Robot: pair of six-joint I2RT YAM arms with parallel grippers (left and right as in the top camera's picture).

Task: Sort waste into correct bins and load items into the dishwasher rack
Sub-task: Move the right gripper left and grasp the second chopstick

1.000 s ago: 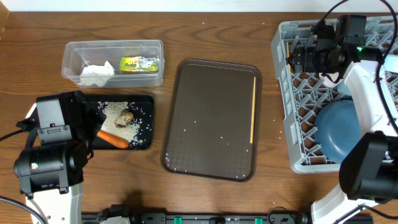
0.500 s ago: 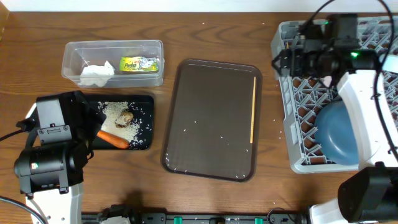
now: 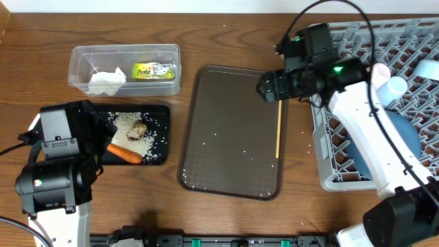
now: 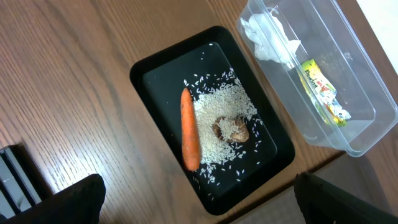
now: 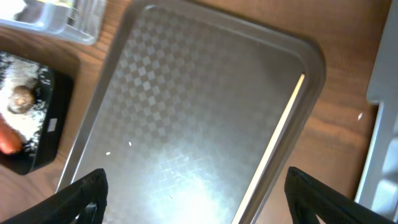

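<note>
Step in hand: loading the chopsticks (image 3: 278, 122); right gripper (image 3: 269, 88) poised over the serving tray (image 3: 226, 123).
One chopstick lies along the right rim of the serving tray, outside the dishwasher rack (image 3: 328, 154). The right gripper hovers above the chopstick's far end, jaws wide, nothing held. Likely next move: descend, set the jaws across the thin stick, close low against the tray. The left gripper (image 4: 199, 186) hangs wide and empty over the black tray (image 4: 161, 81) holding carrot (image 4: 189, 137) and rice (image 4: 217, 118). Surface: wooden table (image 3: 240, 41); beyond it only a pale strip (image 3: 137, 5) shows.
</note>
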